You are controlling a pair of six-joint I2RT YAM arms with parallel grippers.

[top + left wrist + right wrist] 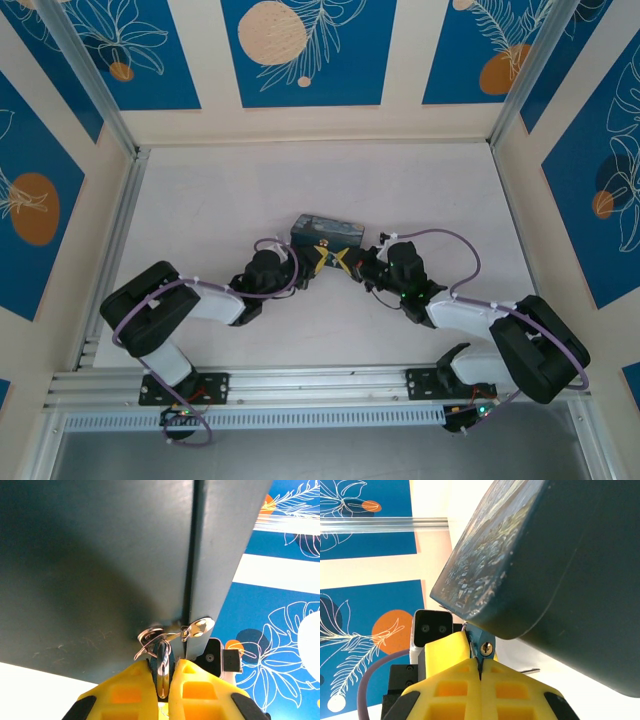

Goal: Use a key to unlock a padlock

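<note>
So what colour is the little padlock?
Teal. The padlock shows best in the right wrist view.

Bench [210, 195]: pale, matt, plain top; aluminium rails along left, right and near edges. Carried near centre: one dark-blue painted rectangular tin [326, 231], long side running left to right.
</note>
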